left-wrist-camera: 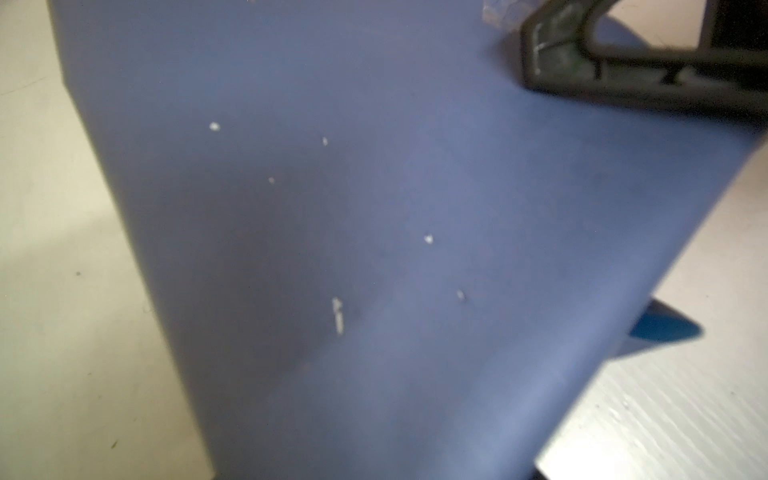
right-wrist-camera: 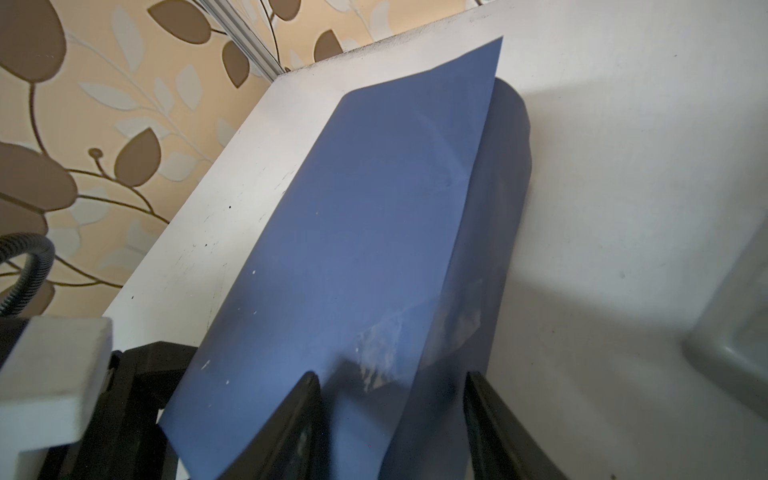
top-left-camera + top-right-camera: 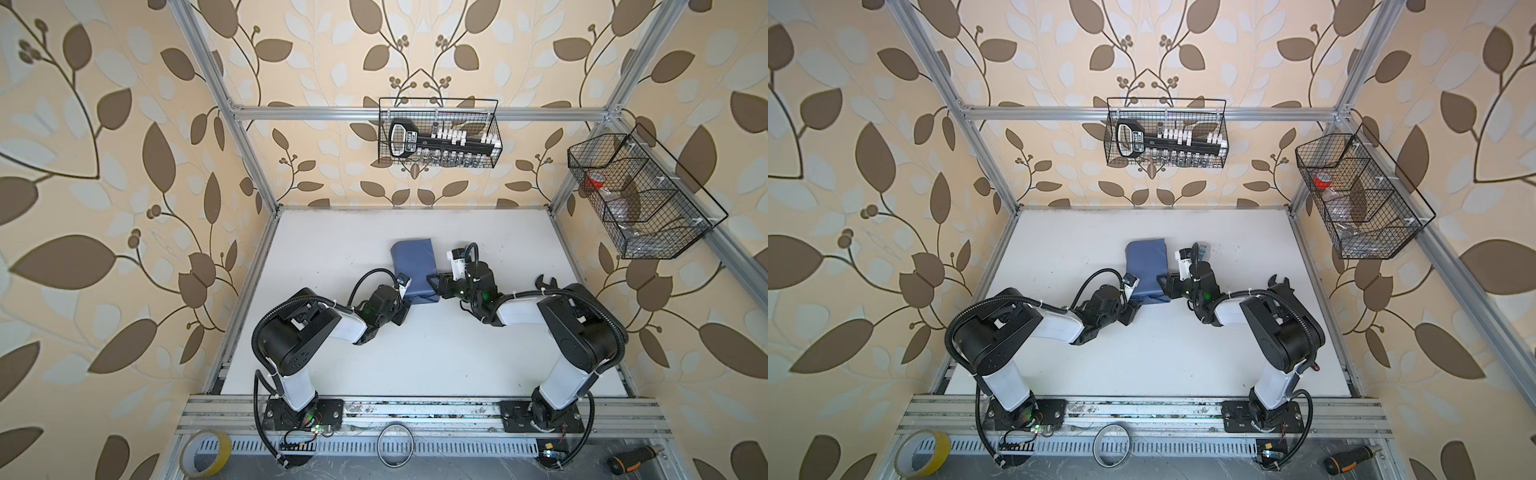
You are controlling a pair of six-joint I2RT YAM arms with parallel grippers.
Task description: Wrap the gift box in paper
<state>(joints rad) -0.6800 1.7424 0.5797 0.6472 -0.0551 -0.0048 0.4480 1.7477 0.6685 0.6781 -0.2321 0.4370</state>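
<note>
On the table [image 3: 374,353], one folded paper [image 3: 415,266].

We note left arm [image 3: 349,327], right arm [image 3: 519,311]: black joints [image 3: 291,336], white link shells [image 3: 569,380], corrugated black cables [image 3: 258,332], green lights [image 3: 367,309].

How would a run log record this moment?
paper: folded over, clear tape on seam | gift box: not visible | right fingers: apart, resting on paper | left fingers: not visible

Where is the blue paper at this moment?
In both top views the paper lies folded near the middle of the white table. The left gripper is at its near left corner, the right gripper at its near right corner.
</note>
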